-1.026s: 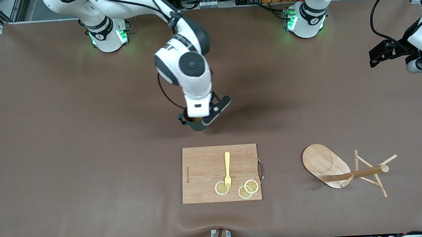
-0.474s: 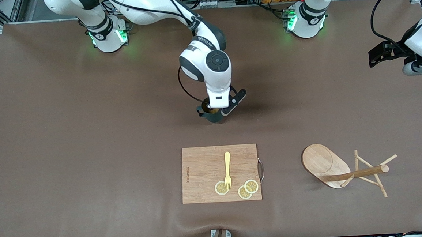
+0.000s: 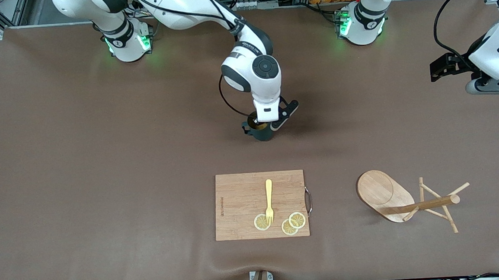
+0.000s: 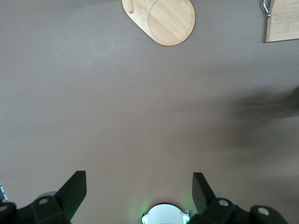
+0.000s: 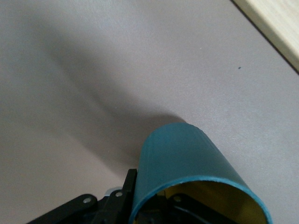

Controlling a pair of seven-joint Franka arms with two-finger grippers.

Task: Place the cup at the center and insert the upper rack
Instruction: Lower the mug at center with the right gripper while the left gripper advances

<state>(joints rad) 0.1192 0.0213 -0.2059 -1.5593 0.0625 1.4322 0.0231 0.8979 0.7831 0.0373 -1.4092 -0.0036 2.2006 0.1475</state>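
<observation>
Fingers of the right gripper [image 3: 269, 125] are closed on the rim of the cup [image 3: 261, 131], a small dark teal mug with ribbed sides and a yellowish inside. The right arm holds the cup over bare brown table [image 3: 104, 166], farther from the front camera than the cutting board [image 3: 241, 197]. In the right wrist view the cup [image 5: 187, 163] casts a shadow on the cloth below, so it appears slightly raised, though I cannot tell for certain.

The left gripper [image 4: 138, 191] has its fingers [image 4: 74, 186] spread wide and holds nothing. It waits above the table edge at the left arm's end, well apart from the cutting board.

The upper rack [image 3: 402, 200], a light wooden mug tree, lies tipped on its side beside the cutting board, toward the left arm's end, its post and pegs pointing away from the board.

One risk, as I judge it: a rim grip is shallow, so a release from any height could tilt or topple the cup. The fallen rack is another; its thin pegs could catch or roll when grasped.

On the cutting board rest a yellow fork [image 3: 269, 200] and three lemon slices [image 3: 290, 223]. Nothing stands between the cup and the table beneath it.
</observation>
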